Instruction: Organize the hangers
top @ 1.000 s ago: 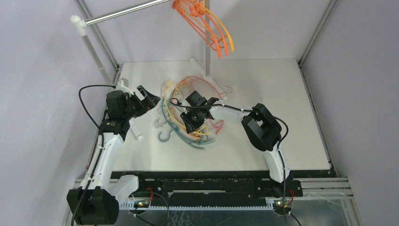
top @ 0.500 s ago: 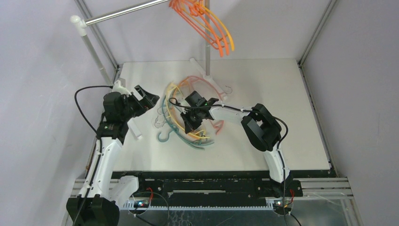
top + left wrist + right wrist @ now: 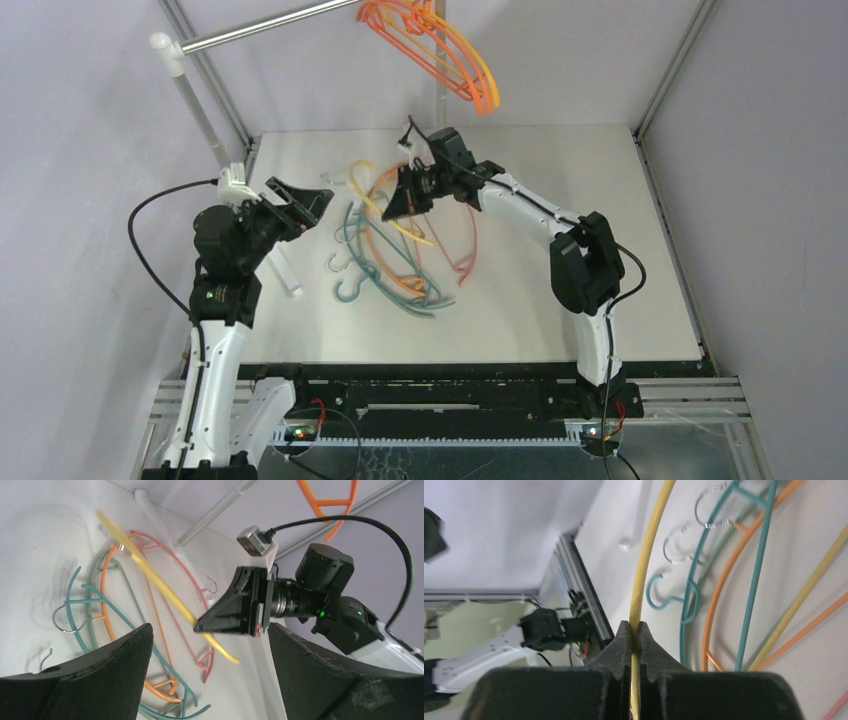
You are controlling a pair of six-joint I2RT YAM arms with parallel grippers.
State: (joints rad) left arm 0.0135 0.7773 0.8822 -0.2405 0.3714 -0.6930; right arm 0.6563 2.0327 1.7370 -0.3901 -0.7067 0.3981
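Several hangers lie tangled on the white table: teal (image 3: 352, 228), orange (image 3: 385, 268), pink (image 3: 470, 250). My right gripper (image 3: 398, 203) is shut on a yellow hanger (image 3: 415, 236) and holds it tilted above the pile's far side. In the right wrist view the jaws (image 3: 635, 630) pinch its thin yellow arm (image 3: 650, 550). My left gripper (image 3: 310, 205) is open and empty, raised left of the pile. Its view shows the right gripper (image 3: 200, 626) holding the yellow hanger (image 3: 150, 575). Orange and yellow hangers (image 3: 445, 55) hang on the rail.
A silver rail (image 3: 270, 25) on a white post (image 3: 190, 90) runs across the back left. A vertical pole (image 3: 440, 110) stands behind the pile. A white part (image 3: 288, 275) lies at the table's left edge. Grey walls close both sides.
My right gripper has risen from the pile and swung toward the back, lifting the yellow hanger. My left arm has lifted. The hung hangers swung.
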